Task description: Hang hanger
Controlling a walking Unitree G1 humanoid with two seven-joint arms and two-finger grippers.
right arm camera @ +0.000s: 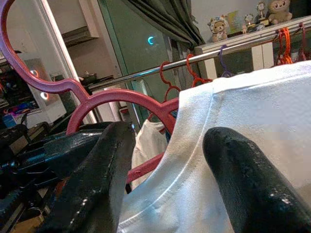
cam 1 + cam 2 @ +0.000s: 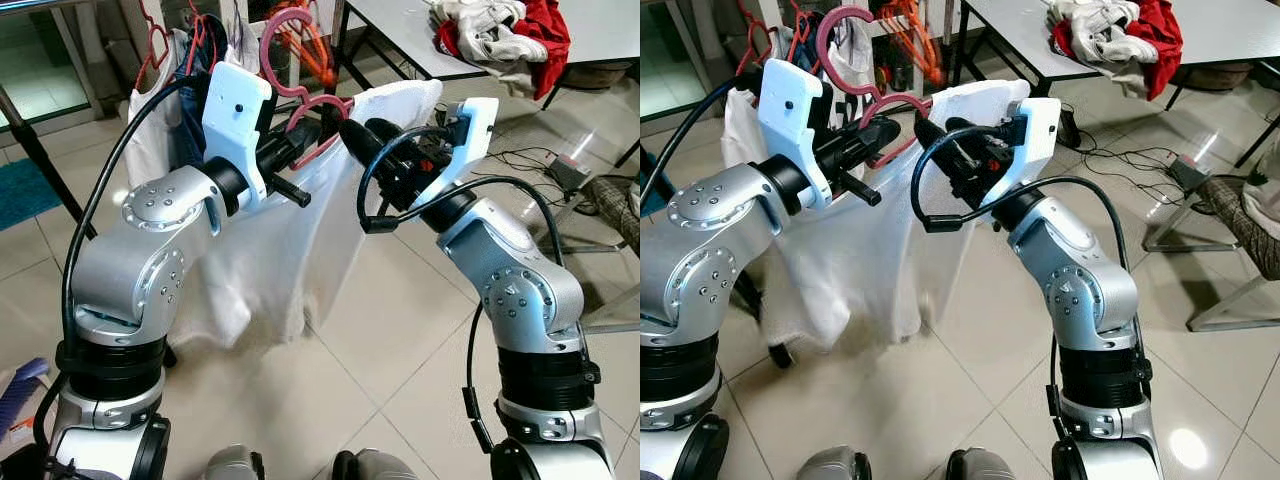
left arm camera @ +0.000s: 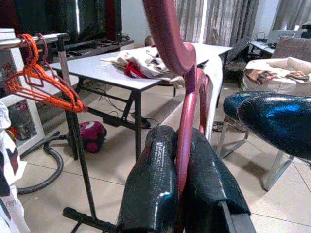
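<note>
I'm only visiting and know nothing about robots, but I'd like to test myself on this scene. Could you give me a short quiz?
1. True or false: the left gripper is shut on the pink hanger.
2. What hangs on that hanger? A) a red jacket B) a white shirt C) a blue towel
3. Fill in: the pile of clothes lies on a ____.

Key:
1. True: its fingers clamp the hanger's neck.
2. B. The right gripper is open, its fingers either side of the shirt's collar.
3. Table, behind the robot's right arm. The rail with the other hangers is ahead.
</note>
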